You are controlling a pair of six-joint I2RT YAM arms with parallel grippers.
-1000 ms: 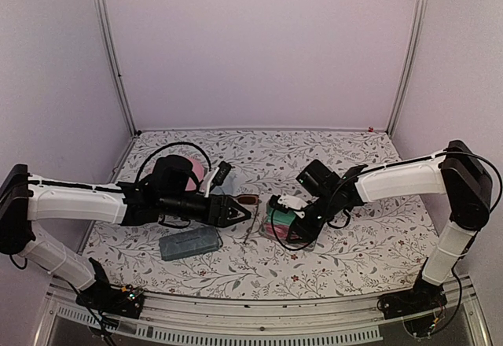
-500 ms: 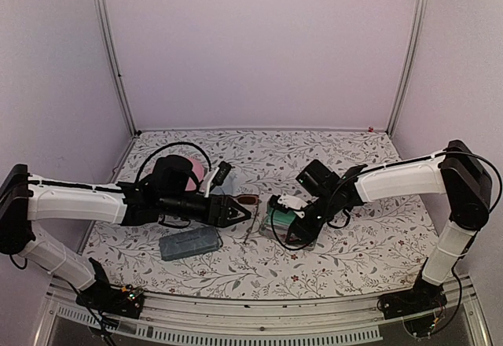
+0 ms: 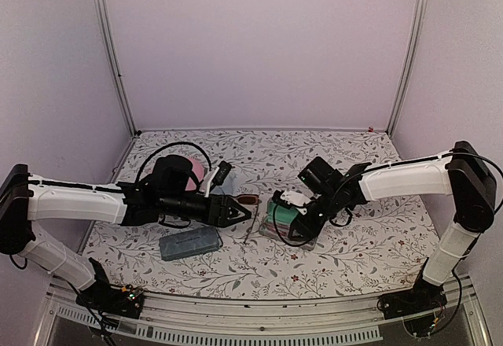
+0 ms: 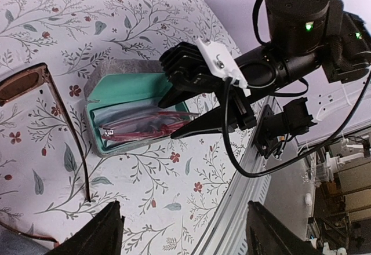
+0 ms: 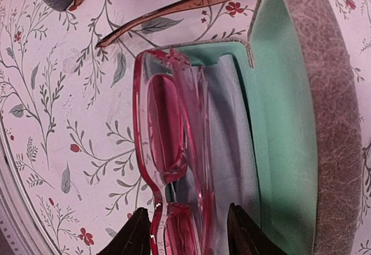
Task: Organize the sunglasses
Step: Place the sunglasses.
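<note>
The pink-framed sunglasses [image 5: 168, 121] lie folded on a pale cloth [image 5: 232, 145] inside the open grey-brown case [image 5: 330, 121] with a teal lining. My right gripper [image 5: 188, 237] is open and straddles them, with a gap beside one finger; the same gripper [image 3: 292, 215] hangs over the case [image 3: 275, 219]. The dark sunglasses [image 4: 23, 84] with reddish-brown lenses lie unfolded on the table left of the case, one temple [image 5: 179, 6] running past its rim. My left gripper [image 4: 185, 237] is open and empty, hovering near the dark pair [image 3: 250, 201].
A shut blue-grey case [image 3: 189, 244] lies near the front, under the left arm. A pink object [image 3: 194, 170] sits behind the left wrist. The table's front metal rail [image 4: 255, 168] runs close to the open case. Walls enclose the flowered table.
The right gripper's jaws have widened, letting go of the pink sunglasses, and its wrist has risen slightly. The left arm has not moved.
</note>
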